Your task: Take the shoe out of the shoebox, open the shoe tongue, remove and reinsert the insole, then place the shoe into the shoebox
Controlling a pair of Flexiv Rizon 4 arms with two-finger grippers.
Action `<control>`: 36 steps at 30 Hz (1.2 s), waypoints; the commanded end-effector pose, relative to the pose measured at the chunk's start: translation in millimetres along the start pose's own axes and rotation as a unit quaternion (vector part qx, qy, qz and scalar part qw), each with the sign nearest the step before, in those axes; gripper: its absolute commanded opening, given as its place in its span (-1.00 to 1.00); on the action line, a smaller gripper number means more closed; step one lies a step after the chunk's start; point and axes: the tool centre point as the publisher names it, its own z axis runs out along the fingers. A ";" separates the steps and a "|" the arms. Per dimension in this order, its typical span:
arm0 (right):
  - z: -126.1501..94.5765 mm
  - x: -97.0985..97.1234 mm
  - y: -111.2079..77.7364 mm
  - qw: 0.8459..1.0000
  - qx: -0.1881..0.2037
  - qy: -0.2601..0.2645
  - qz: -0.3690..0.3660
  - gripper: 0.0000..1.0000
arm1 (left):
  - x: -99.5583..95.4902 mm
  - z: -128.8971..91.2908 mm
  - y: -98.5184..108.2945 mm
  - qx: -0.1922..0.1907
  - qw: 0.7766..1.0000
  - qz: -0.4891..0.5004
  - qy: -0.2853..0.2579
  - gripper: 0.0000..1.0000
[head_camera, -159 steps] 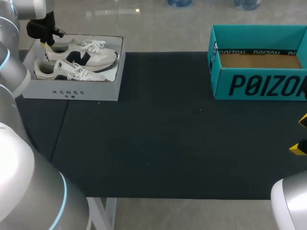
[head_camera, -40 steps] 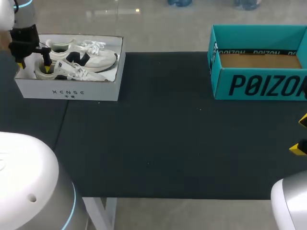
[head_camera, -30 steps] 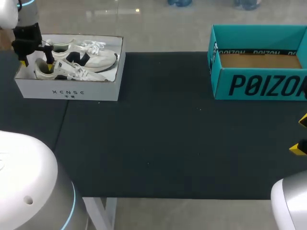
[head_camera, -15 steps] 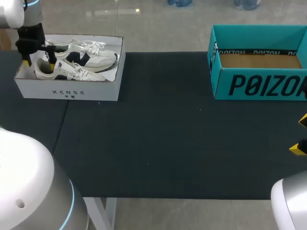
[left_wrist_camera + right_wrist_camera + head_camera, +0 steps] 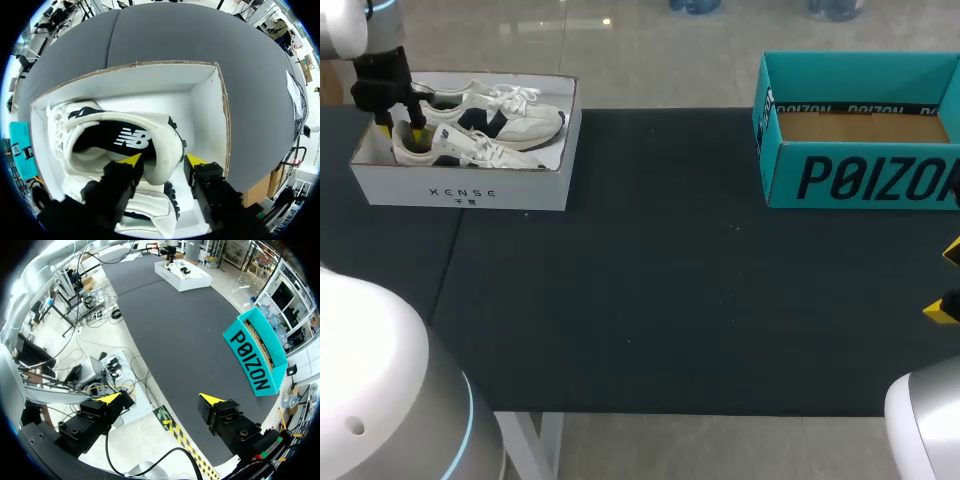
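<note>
Where it dips into the white box (image 5: 205, 115), left gripper (image 5: 162, 160) pinches a shoe (image 5: 100, 120) by the heel. Right gripper (image 5: 162, 397) fingers spread, well apart.

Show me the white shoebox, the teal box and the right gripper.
white shoebox (image 5: 460, 190), head view, front wall.
teal box (image 5: 860, 180), head view, front wall.
right gripper (image 5: 161, 398), right wrist view, midway between its yellow tips.

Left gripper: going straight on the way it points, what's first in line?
The shoe: its heel collar sits right ahead of the left gripper, inside the white box. Depth is unclear, so it may be touching it now.
</note>
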 end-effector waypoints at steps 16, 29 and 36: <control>-2.2 -2.0 3.3 1.000 0.004 0.003 0.000 1.00 | -0.1 -8.8 -12.1 -0.010 1.000 0.010 0.000 0.00; -2.2 -2.0 3.3 1.000 0.004 0.003 0.000 1.00 | 1.1 -5.0 -17.0 -0.007 1.000 0.011 -0.003 -0.05; -2.2 -2.0 3.3 1.000 0.004 0.003 0.000 1.00 | 0.4 -8.1 -10.8 -0.022 1.000 0.010 0.010 -0.17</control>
